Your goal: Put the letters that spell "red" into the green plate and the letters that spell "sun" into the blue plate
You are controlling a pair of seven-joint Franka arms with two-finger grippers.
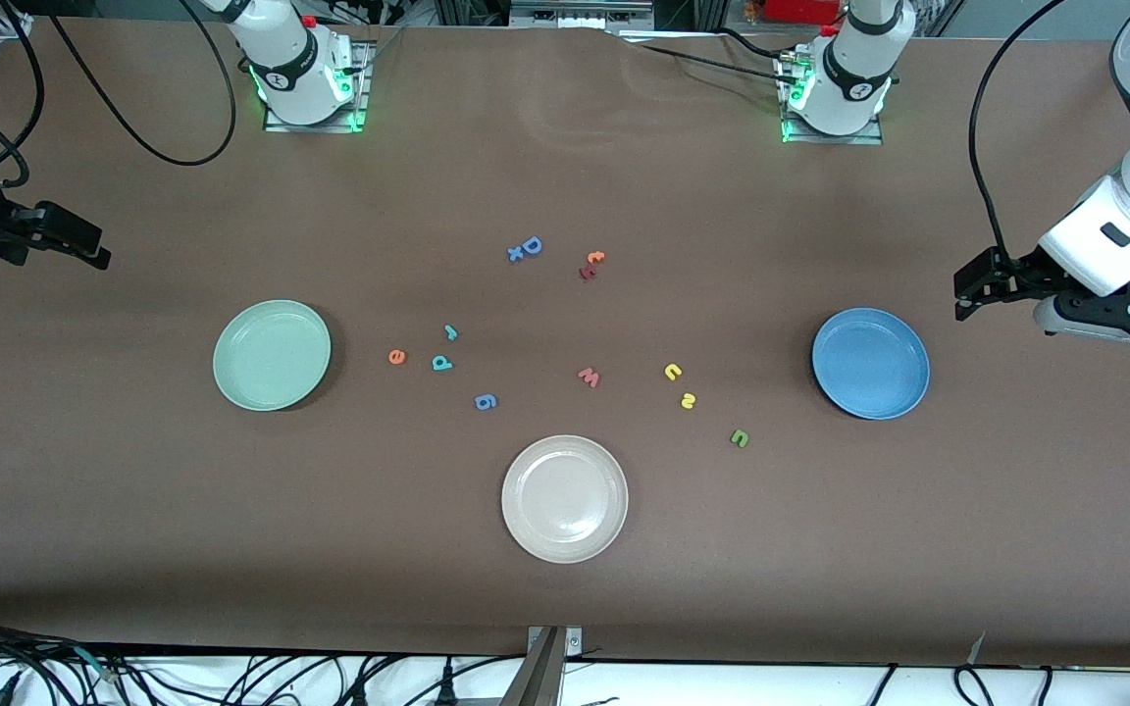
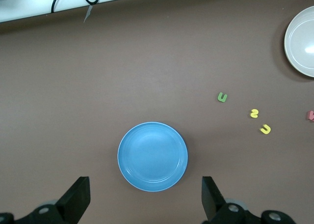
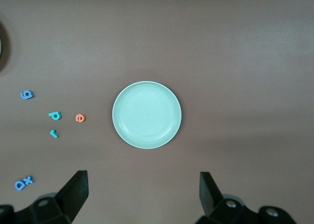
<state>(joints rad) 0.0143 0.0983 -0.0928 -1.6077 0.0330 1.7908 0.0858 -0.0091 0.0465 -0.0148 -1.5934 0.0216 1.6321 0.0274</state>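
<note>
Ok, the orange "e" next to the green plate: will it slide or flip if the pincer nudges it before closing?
The orange "e" looks tiny, thin and flat on the table, so it is probably very light and would skid under a nudge rather than roll. Lying so low, it likely gives little edge to pinch and might tilt up. It looks like soft foam, so probably not fragile.

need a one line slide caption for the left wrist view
Open left gripper above the empty blue plate, with the green n, yellow s and yellow u loose on the table nearby.

Blue plate (image 2: 152,156) between open claw (image 2: 145,204) tips
</note>
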